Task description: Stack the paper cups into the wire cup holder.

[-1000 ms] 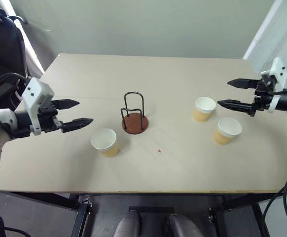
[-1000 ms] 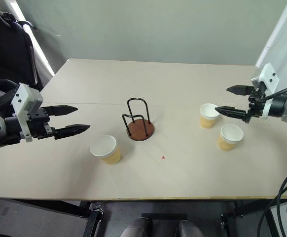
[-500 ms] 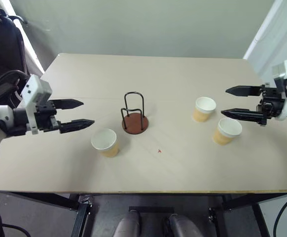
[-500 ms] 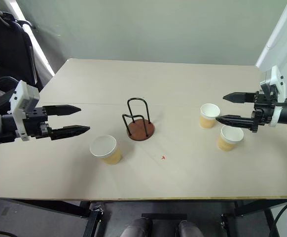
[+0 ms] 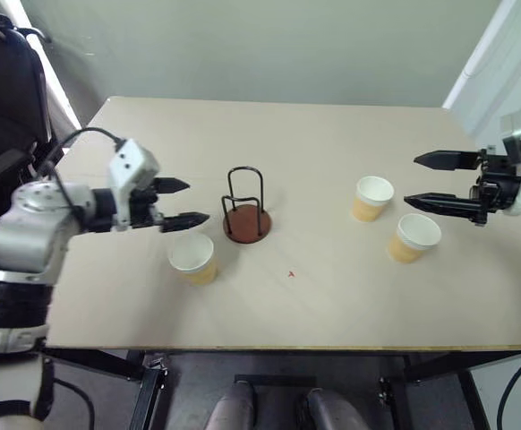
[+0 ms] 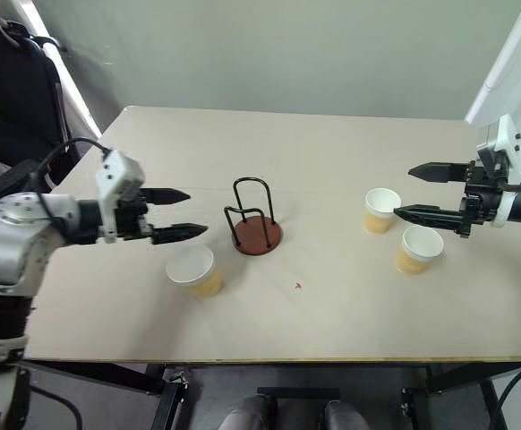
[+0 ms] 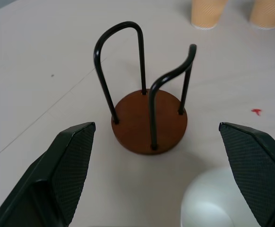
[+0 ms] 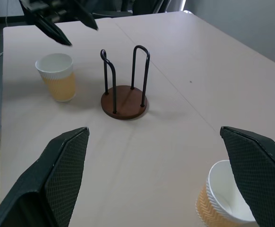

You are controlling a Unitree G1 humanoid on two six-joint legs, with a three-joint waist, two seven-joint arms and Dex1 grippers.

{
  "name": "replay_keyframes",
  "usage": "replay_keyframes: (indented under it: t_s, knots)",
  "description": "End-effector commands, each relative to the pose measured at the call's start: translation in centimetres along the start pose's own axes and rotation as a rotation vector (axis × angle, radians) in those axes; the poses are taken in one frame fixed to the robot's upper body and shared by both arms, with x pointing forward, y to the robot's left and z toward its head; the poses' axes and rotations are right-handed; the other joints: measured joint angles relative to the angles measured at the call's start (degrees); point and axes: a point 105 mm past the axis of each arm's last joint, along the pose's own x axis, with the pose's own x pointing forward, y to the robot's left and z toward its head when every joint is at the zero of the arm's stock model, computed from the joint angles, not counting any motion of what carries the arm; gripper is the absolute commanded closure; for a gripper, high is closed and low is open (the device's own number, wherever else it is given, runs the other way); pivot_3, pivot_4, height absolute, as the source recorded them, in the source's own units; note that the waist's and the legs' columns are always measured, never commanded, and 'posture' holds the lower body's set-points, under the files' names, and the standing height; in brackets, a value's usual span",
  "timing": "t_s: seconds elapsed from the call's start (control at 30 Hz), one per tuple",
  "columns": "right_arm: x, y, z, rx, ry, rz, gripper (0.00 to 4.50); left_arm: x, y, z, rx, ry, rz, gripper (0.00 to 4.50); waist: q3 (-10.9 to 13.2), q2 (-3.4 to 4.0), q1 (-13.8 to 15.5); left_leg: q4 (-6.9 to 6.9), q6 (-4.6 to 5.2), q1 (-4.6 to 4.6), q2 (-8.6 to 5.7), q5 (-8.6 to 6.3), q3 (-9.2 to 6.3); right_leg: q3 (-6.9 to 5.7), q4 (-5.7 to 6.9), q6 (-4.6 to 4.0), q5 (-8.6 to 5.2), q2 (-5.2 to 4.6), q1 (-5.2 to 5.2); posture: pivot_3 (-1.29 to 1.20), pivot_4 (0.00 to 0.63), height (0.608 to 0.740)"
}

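Note:
The wire cup holder (image 5: 244, 216), a reddish-brown disc with black wire loops, stands empty at the table's middle. One paper cup (image 5: 192, 258) stands upright to its front left. Two more paper cups stand upright on the right, one (image 5: 371, 197) farther back and one (image 5: 414, 236) nearer. My left gripper (image 5: 187, 202) is open, hovering just above and behind the left cup, its tips pointing at the holder (image 7: 149, 120). My right gripper (image 5: 415, 180) is open and empty, held above the table beside the two right cups, with a cup (image 8: 225, 198) near its finger.
The pale table (image 5: 296, 305) has a small red mark (image 5: 291, 274) in front of the holder. A dark chair (image 5: 5, 72) stands off the table's far left corner. A white panel (image 5: 502, 54) rises at the right edge.
My left gripper has swung right and forward, from the table's left side to just over the left cup. The right gripper drew back slightly toward the right edge. Cups and holder stayed put.

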Motion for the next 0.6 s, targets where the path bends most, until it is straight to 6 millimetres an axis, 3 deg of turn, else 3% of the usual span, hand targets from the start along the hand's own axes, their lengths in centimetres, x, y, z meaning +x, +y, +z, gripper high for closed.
replay_keyframes:
  t_s: [0.03,0.17,0.6]
  knots:
    - [-0.5,0.2,1.0,-0.05,-0.013,-0.018,0.0,1.0,0.4,0.5,0.05,0.001,0.072,0.01,0.0,-0.01,0.0,0.1,0.02,-0.05,0.0,-0.01,0.0,0.0,0.01,0.02,0.0,0.0,0.0,0.0,0.15,0.74]
    - [-0.5,0.3,1.0,-0.05,-0.011,-0.02,0.0,2.7,-0.6,0.8,0.056,-0.02,0.052,0.01,0.0,-0.01,0.0,0.33,0.12,-0.19,0.0,-0.07,0.01,0.0,-0.03,0.19,0.06,0.01,0.01,0.0,0.15,0.74]
    - [-0.4,0.4,0.8,-0.047,-0.006,-0.029,0.0,5.0,0.9,1.5,0.086,-0.037,0.145,0.01,0.0,-0.02,0.2,0.41,0.14,-0.24,-0.02,-0.08,0.02,0.02,-0.07,0.3,0.12,0.01,0.02,0.0,0.15,0.74]
